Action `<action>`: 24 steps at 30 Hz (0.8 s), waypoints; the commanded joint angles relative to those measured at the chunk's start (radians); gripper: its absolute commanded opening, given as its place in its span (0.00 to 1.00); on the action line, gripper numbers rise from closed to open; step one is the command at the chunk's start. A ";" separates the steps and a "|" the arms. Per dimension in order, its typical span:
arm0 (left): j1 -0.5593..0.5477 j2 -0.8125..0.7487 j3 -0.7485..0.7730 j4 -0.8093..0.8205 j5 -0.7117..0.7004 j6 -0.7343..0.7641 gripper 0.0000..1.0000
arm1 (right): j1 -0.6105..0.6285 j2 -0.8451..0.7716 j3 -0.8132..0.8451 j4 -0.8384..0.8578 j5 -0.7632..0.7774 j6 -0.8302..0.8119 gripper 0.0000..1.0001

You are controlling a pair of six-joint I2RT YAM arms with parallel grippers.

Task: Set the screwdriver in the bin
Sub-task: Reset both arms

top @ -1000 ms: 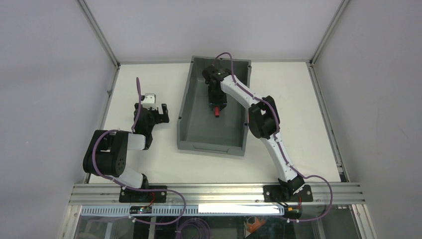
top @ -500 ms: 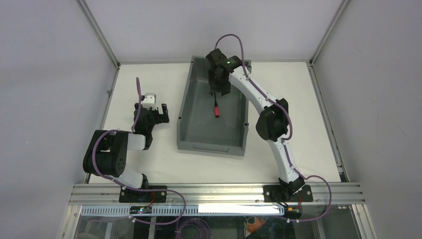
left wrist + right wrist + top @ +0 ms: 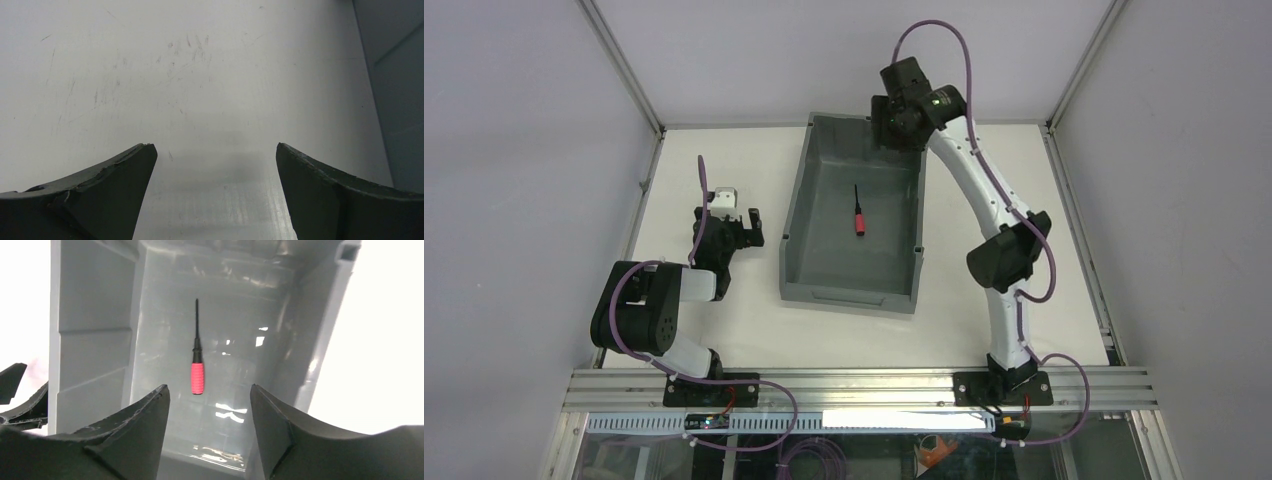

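The screwdriver [image 3: 859,213], red handle and thin black shaft, lies flat on the floor of the dark grey bin [image 3: 796,215] near its middle. It also shows in the right wrist view [image 3: 197,369], inside the bin [image 3: 90,350]. My right gripper [image 3: 896,127] is raised above the bin's far right corner, open and empty [image 3: 209,395]. My left gripper [image 3: 726,232] rests low over the table to the left of the bin, open and empty [image 3: 215,152].
The white table [image 3: 1024,190] is framed by aluminium rails and grey walls. In the left wrist view a grey strip [image 3: 400,90] shows along the right edge.
My right gripper has risen out of the bin and moved back and right, leaving the screwdriver on the bin floor. The left arm has not moved.
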 commanded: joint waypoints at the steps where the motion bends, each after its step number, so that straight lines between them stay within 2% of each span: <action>1: 0.011 -0.032 -0.004 0.027 0.015 -0.007 0.99 | -0.053 -0.133 -0.022 0.035 0.042 -0.048 0.65; 12: 0.011 -0.032 -0.004 0.027 0.016 -0.008 0.99 | -0.206 -0.341 -0.287 0.171 0.042 -0.074 0.71; 18: 0.011 -0.032 -0.004 0.027 0.015 -0.008 0.99 | -0.289 -0.437 -0.428 0.246 0.052 -0.088 0.79; 24: 0.011 -0.032 -0.004 0.027 0.015 -0.008 0.99 | -0.363 -0.534 -0.568 0.315 0.055 -0.093 0.91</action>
